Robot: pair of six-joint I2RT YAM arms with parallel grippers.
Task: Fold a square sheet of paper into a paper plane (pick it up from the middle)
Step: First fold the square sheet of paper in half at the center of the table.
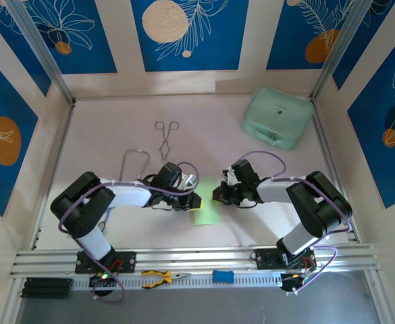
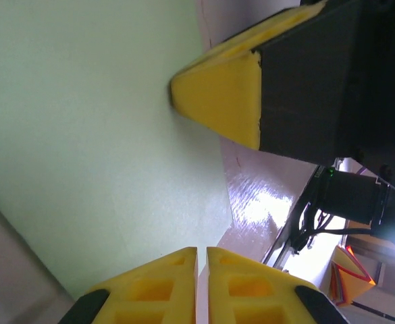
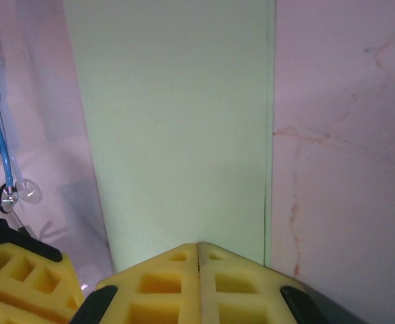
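pale-green square sheet of paper [image 1: 207, 214] mid-fold | left fingers [image 2: 183, 287], right fingers [image 3: 177, 277] closed, empty, tips at it | next, likely: sharpen crease

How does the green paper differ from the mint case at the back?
The green paper is a thin flat sheet; the mint case is a bulky box with rounded corners. The paper lies near the middle of the table; the case sits in the far right corner. The paper looks smaller than the case. Both are pale green.
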